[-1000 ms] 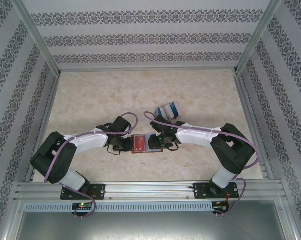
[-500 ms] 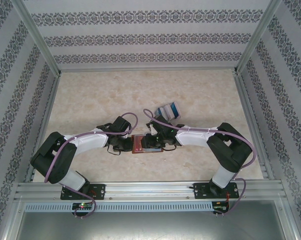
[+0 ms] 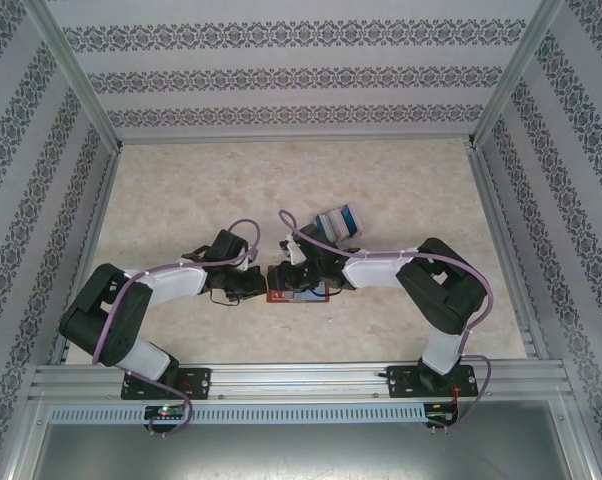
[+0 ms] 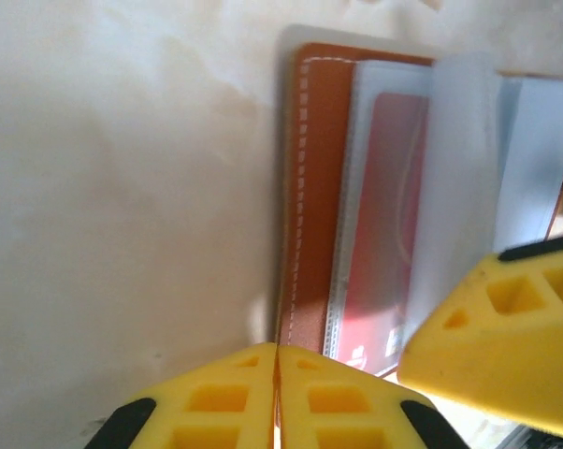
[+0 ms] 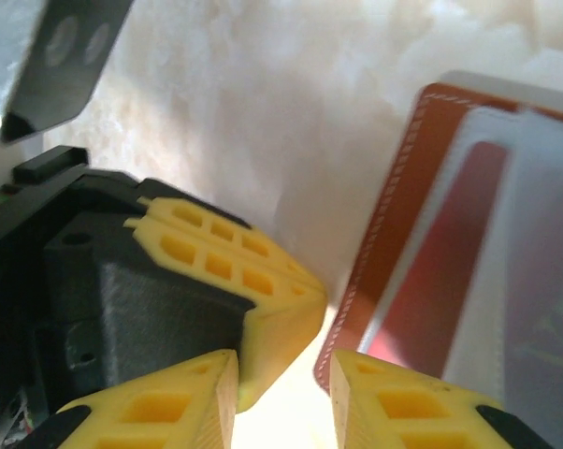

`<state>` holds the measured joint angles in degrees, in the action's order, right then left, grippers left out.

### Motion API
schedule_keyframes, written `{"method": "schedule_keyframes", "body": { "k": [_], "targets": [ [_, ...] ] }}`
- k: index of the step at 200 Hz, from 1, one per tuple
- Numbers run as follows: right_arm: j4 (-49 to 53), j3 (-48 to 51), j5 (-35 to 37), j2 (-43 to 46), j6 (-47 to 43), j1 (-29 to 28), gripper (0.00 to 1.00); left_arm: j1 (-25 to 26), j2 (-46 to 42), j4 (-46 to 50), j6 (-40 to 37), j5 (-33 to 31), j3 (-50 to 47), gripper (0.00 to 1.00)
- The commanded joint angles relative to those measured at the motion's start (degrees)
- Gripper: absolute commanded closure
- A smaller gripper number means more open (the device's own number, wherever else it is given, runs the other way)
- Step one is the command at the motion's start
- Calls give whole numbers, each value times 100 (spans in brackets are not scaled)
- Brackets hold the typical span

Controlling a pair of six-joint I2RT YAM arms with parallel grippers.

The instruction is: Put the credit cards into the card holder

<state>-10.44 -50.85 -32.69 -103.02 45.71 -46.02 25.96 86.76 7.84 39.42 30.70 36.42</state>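
One holder [image 3: 301,294] counted. One red card [image 4: 380,234] seen in pocket. Loose cards [image 3: 338,221] in one pile: roughly three, exact number unclear.

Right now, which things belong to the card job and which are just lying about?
Job: brown card holder, lying open; red card in its pocket; loose cards beyond it; left gripper; right gripper.
Not part: aluminium frame rail; patterned wall panels.
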Motion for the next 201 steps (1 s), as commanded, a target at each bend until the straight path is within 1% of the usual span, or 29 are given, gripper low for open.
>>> {"method": "schedule_keyframes", "body": {
  "k": [1,29,58,68,80,100,118,138,149,164,175,183,194,201],
  "targets": [
    [-288,-196,-434,97,-82,-209,63,-233,-170,-290,197,232,8,89],
    [-86,-369,-726,548,-360,-276,58,-408,-313,-262,226,122,-44,86],
    [354,-421,-610,1232,-780,-178,55,-460,-461,-54,116,75,95,81],
    [602,-419,-489,1463,-959,-75,53,-460,-527,-23,65,10,115,77],
    [980,-386,-158,1781,-1244,63,51,-465,-551,109,-43,22,227,75],
    [1643,-251,821,2314,-1574,370,50,-426,-681,228,-119,5,344,74],
    [2175,-110,1756,2721,-1575,718,50,-161,-876,325,-190,-394,485,67],
    [2408,125,2321,3123,-1529,1143,50,41,-1004,788,-375,-765,795,65],
    [2544,163,2714,3272,-1659,1341,47,127,-1078,893,-425,-1051,810,65],
    [2908,7,3008,3260,-1924,1654,45,169,-1111,890,-432,-1221,770,64],
    [3107,-120,2957,3126,-2055,1901,44,176,-1075,1079,-435,-1275,889,65],
    [3234,-236,2952,2997,-2187,2021,44,258,-1099,1271,-472,-1467,1005,64],
    [3396,-430,2928,2763,-2466,2092,44,457,-1160,1411,-508,-1830,1109,60],
    [3554,-614,2872,2588,-2693,2088,44,552,-1173,1431,-522,-1948,1151,58]
  ]
}}
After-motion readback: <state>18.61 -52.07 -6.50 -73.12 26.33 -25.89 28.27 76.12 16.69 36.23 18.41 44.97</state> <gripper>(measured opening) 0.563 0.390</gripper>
